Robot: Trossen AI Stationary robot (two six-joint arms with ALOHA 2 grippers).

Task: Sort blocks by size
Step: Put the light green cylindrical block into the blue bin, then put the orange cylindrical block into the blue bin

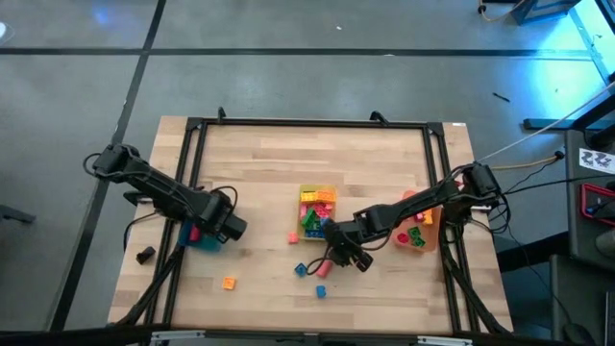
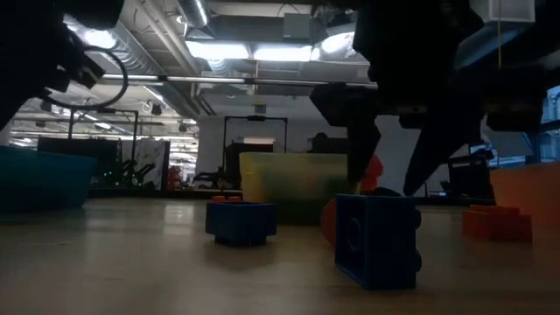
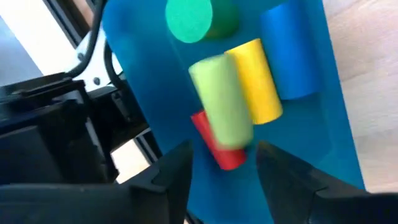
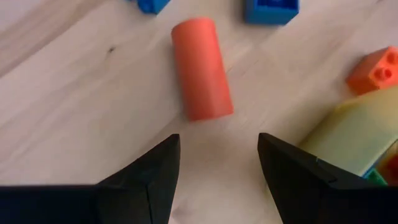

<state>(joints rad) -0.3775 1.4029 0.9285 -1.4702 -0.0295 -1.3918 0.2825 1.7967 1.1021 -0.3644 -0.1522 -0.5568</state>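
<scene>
- Your right gripper [image 4: 219,163] hangs spread over the red cylinder [image 4: 201,67] toward the tabletop's near edge, lined up to straddle it
- Left gripper [image 3: 222,168], also parted and empty, waits over the blue bin [image 3: 311,149] at the left edge

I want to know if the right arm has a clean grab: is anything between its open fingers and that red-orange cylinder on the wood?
Nothing visible does. The right end effector is open above bare table, with the red-orange cylinder lying just ahead of its fingertips. The blue bricks lie beyond it, the yellow bin off to the side.
</scene>
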